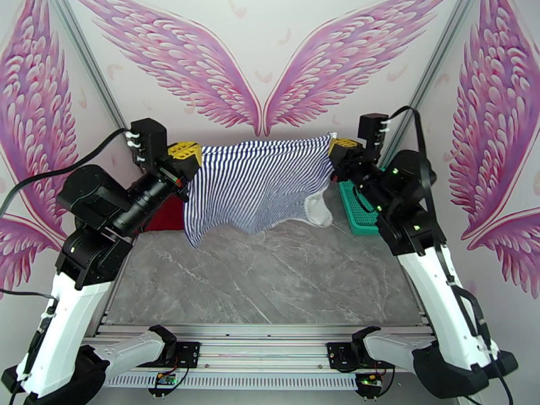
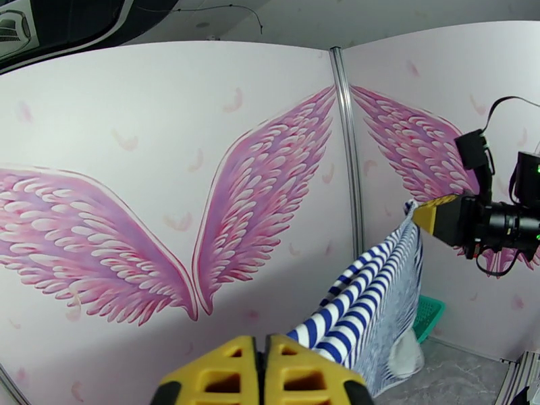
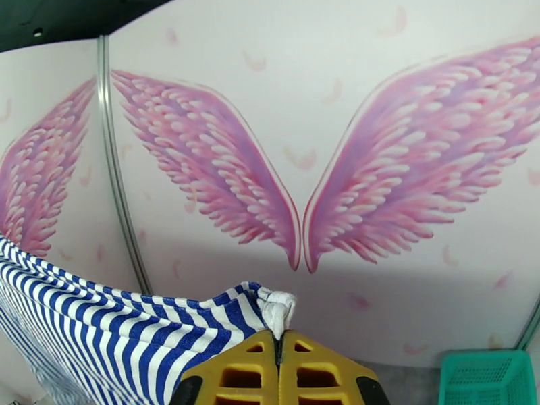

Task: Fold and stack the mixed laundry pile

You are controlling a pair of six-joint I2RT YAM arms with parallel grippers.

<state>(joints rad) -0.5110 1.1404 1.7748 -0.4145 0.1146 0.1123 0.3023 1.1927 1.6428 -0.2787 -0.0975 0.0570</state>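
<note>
Surface [image 1: 270, 285] first: bare grey marble right in front of where the arms are bolted down. Further back we've got the striped shirt [image 1: 256, 183] strung up in the air, pulled out sideways like it's on a washing line. Left claw [image 1: 189, 154] is pinched tight on its top left corner and right claw [image 1: 337, 147] is clamped on the top right one. In both wrist views they're squeezed fully together with cloth coming out at the tips. The shirt's bottom edge droops toward the surface, and we honestly can't tell if it's touching. One bit at the lower right shows a white inner side. Past the left arm, the dark red T-shirt [image 1: 167, 214] lies on the surface, mostly hidden by arm and stripes. Over on the right, a teal mesh basket [image 1: 356, 214] sits behind the right arm. Furthest off, the back wall [image 1: 263, 35] has big pink wings [image 1: 202, 69] painted on it.
</note>
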